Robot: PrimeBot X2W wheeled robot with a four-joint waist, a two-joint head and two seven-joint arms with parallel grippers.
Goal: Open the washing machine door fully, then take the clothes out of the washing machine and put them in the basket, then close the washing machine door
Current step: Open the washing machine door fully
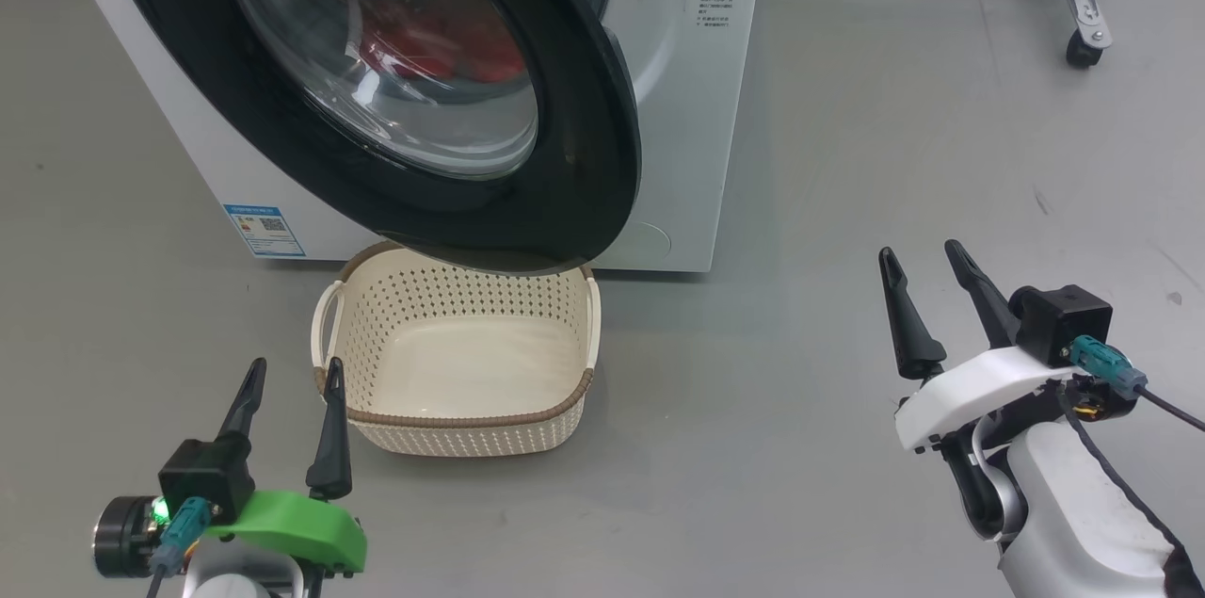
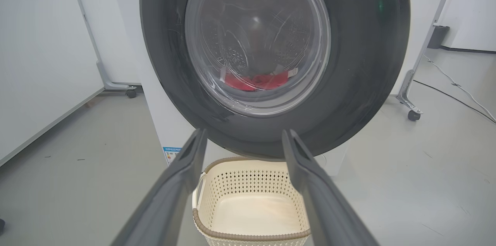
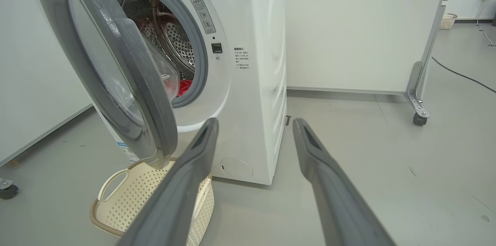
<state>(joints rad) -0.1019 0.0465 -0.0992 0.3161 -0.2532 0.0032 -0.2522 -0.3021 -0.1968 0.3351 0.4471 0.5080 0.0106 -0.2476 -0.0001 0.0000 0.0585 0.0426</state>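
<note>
Grey floor (image 1: 847, 155), smooth and lightly scuffed, carries the whole setup.

Nearest to us, the left end effector (image 1: 297, 363) hovers low at the lower left of the head view. Its two dark fingers are spread wide with nothing between them, and they point toward the basket. The right end effector (image 1: 919, 250) hangs well off to the right over bare floor, also spread wide and empty.

Next out, the basket (image 1: 471, 421) sits upright on the floor just in front of the washing machine (image 1: 697, 108). We see only its cream bottom inside. The left end effector's inner finger stands just beside the basket's near left corner; we cannot tell whether they touch.

The washing machine door (image 1: 584, 108) is partly swung out. In the head view its lower black rim overhangs the far rim of the basket. From the right wrist view we note a gap between door and front panel that exposes the grey gasket (image 3: 199, 44) and the steel drum (image 3: 180, 44).

The clothes (image 1: 452, 52), red, lie at the bottom of the drum and show through the glass window.

A blue label (image 1: 265, 229) sits at the machine's lower left corner. Farthest out, a metal frame leg on a castor (image 1: 1084, 47) stands by white panels.
</note>
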